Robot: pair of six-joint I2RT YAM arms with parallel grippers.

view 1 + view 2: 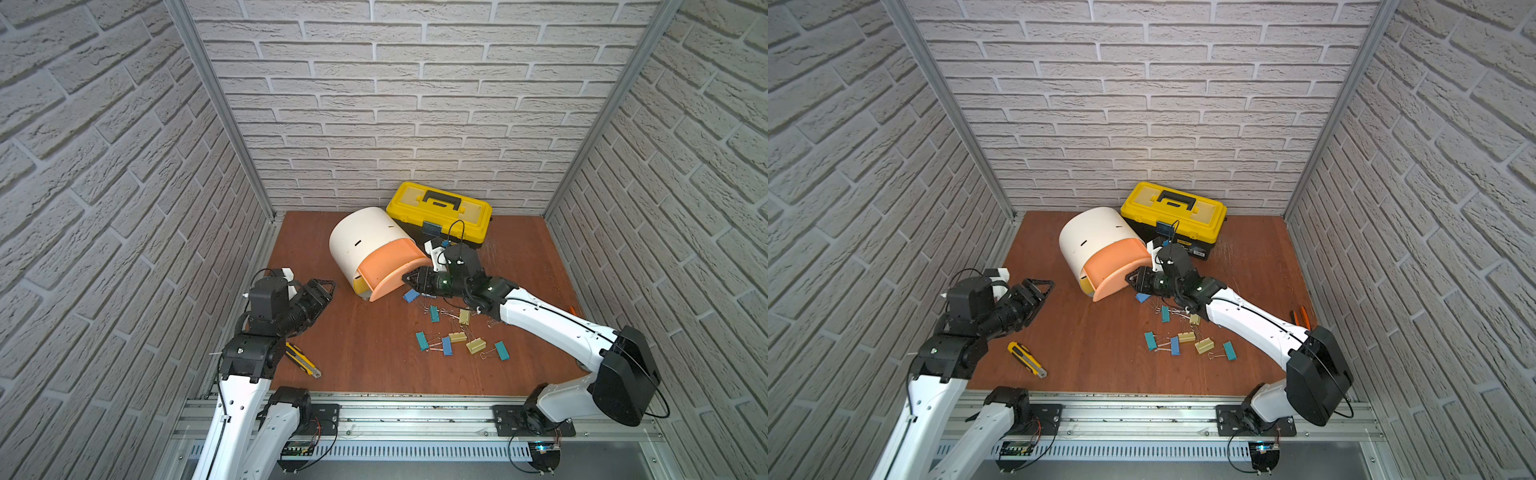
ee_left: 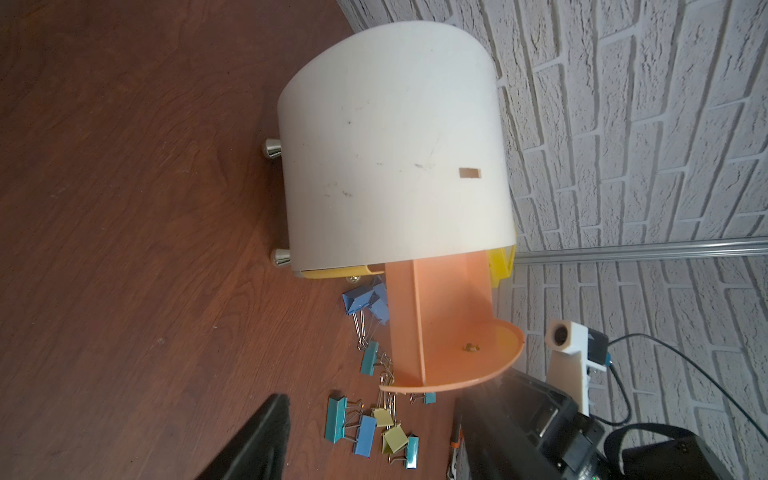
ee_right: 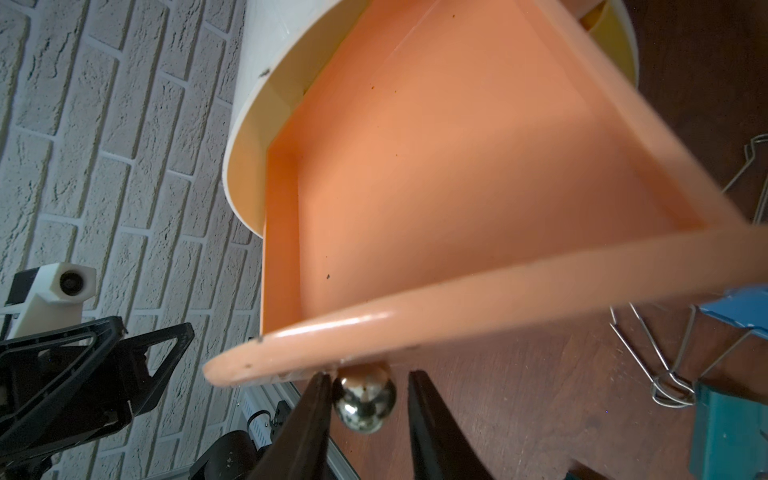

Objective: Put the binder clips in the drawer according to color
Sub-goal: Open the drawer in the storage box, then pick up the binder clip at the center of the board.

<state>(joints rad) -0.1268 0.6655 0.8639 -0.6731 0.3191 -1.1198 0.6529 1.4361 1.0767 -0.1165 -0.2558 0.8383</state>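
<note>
The left arm [image 1: 245, 399] stands bent at the left edge of the table [image 1: 365, 365], with its wrist turned toward the cabinet. The left gripper [image 1: 323, 289] hangs above the wood, well apart from the cabinet, and holds nothing. Its fingers stand more than half open. A utility knife [image 1: 303, 359] lies near this arm.

The drawer [image 1: 363, 243], a white drum cabinet, stands toward the back middle. Its peach drawer [image 1: 390, 270] is pulled out, and of the yellow one below only an edge shows.

The right arm [image 1: 552, 324] reaches in low from the right and covers some of the binder clips [image 1: 476, 345], which lie scattered on the table just right of the cabinet front. The right gripper [image 3: 370, 374] has its jaws spread around the metal knob [image 3: 365, 405] of the peach drawer. One finger touches the knob and the other stands apart from it. In both top views the knob is hidden.
</note>
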